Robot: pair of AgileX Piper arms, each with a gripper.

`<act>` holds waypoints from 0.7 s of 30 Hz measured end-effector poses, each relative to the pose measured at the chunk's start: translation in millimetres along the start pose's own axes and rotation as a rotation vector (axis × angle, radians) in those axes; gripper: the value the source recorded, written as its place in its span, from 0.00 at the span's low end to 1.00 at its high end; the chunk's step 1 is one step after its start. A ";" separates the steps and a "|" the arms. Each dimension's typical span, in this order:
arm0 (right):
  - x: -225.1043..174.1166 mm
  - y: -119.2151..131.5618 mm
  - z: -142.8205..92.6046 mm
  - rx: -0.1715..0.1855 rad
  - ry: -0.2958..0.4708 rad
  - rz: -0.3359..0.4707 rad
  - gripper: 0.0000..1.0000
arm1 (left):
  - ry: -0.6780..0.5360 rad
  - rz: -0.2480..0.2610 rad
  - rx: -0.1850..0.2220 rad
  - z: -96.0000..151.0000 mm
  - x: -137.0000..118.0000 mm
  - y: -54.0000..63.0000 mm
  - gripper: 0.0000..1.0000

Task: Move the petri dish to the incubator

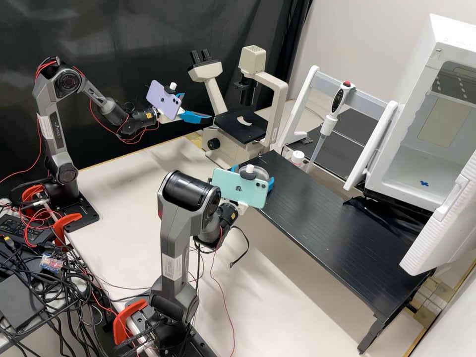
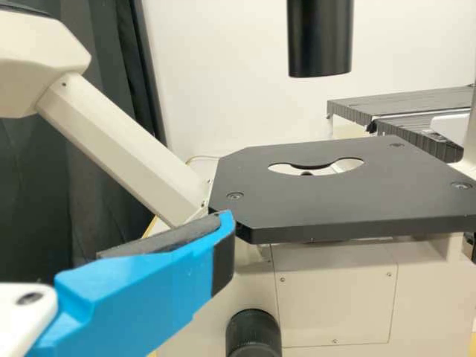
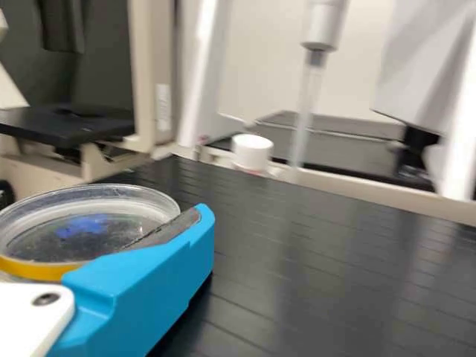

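The right gripper (image 1: 252,177) is shut on the clear petri dish (image 1: 262,171), over the corner of the black raised table. In the right wrist view, the right gripper (image 3: 134,236) has the pad of one blue finger (image 3: 152,271) against the side of the dish (image 3: 82,227), which lies about level and shows a yellow lower rim. The left gripper (image 1: 195,107) stands apart, open, beside the microscope stage; in the left wrist view, the left gripper (image 2: 141,242) shows one finger before that stage. At the right, the white incubator (image 1: 411,166) has its door open and a blue mark inside.
The microscope (image 1: 241,126) stands behind the black raised table (image 1: 327,233). Near the table's back edge are a white-capped bottle (image 1: 297,157) and a pipette (image 1: 328,124) on a white stand. The open incubator door (image 1: 439,225) juts over the table's right end.
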State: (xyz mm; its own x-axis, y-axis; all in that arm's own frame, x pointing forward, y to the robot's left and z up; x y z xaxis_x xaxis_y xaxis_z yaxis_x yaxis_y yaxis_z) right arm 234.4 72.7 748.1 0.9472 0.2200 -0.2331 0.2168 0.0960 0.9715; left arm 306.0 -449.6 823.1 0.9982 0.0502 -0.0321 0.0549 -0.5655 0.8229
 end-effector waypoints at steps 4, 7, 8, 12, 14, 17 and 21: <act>-9.1 17.3 12.5 0.010 -0.036 0.039 0.00 | 0.000 0.000 0.000 0.0 0.0 0.0 1.00; -15.9 37.6 26.5 0.029 -0.075 0.094 0.00 | 0.000 0.000 0.000 0.0 0.0 0.0 1.00; -18.8 45.5 32.7 0.030 -0.092 0.118 0.00 | 0.000 0.000 0.000 0.0 0.0 0.0 1.00; -20.1 73.6 47.8 0.041 -0.122 0.205 0.00 | 0.000 0.000 0.000 0.0 0.0 0.0 1.00; -18.1 92.6 55.3 0.037 -0.140 0.262 0.00 | 0.000 0.000 0.000 0.0 0.0 0.0 1.00; -11.5 120.6 66.8 0.040 -0.166 0.344 0.00 | 0.000 0.000 0.000 0.0 0.0 0.0 1.00; 3.5 151.4 79.8 0.029 -0.213 0.390 0.00 | 0.000 0.000 0.000 0.0 0.0 0.0 1.00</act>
State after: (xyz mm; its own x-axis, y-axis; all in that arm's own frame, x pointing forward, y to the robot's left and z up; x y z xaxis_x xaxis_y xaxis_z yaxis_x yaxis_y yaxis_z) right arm 289.4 10.5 897.9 0.9863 0.0289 0.1623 -0.1628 0.0176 0.9865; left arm 306.0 -449.6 823.1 0.9982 0.0502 -0.0321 0.0549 -0.5655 0.8229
